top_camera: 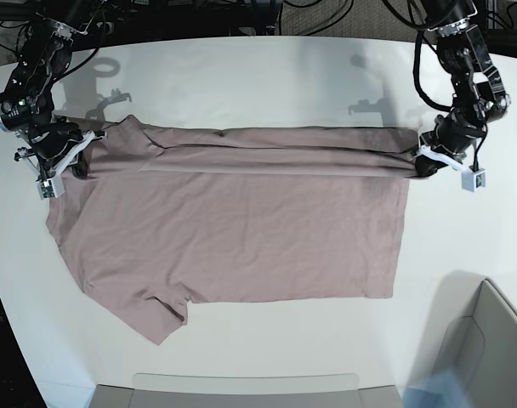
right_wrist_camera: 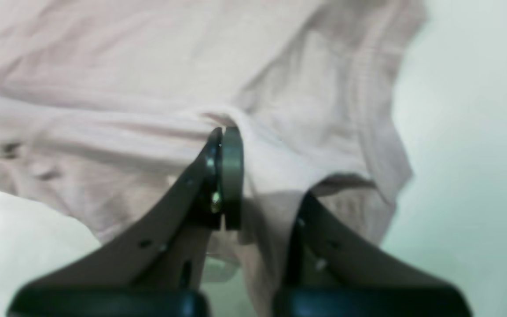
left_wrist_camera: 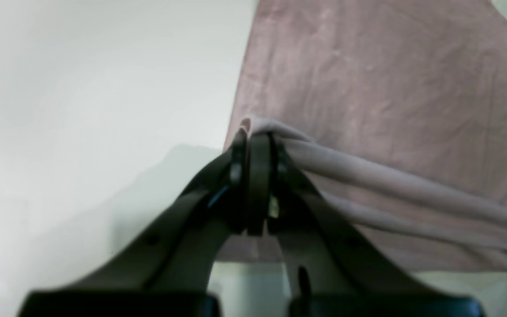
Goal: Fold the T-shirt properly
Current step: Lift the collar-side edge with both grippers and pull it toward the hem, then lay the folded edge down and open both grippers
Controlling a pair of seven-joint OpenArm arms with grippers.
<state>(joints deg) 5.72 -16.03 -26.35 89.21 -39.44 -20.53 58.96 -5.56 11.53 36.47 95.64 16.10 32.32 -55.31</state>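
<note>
Starting at the base view's left, your right gripper (top_camera: 82,146) is pinched on the T-shirt (top_camera: 241,229) near the shoulder; your left gripper (top_camera: 418,161), at the far right, is clamped on a hem corner. Between them the far edge is raised into a long fold, and the rest lies flat on the white table (top_camera: 267,76) toward the near side. Expect soft, light, floppy cloth that sags and slides, so hold seams or doubled edges. Only the right wrist view shows cloth bunched over that claw's tip (right_wrist_camera: 225,141); only the left wrist view shows the taut ridges running away from its shut tips (left_wrist_camera: 253,145). Only the base view shows a grey bin (top_camera: 484,340).
</note>
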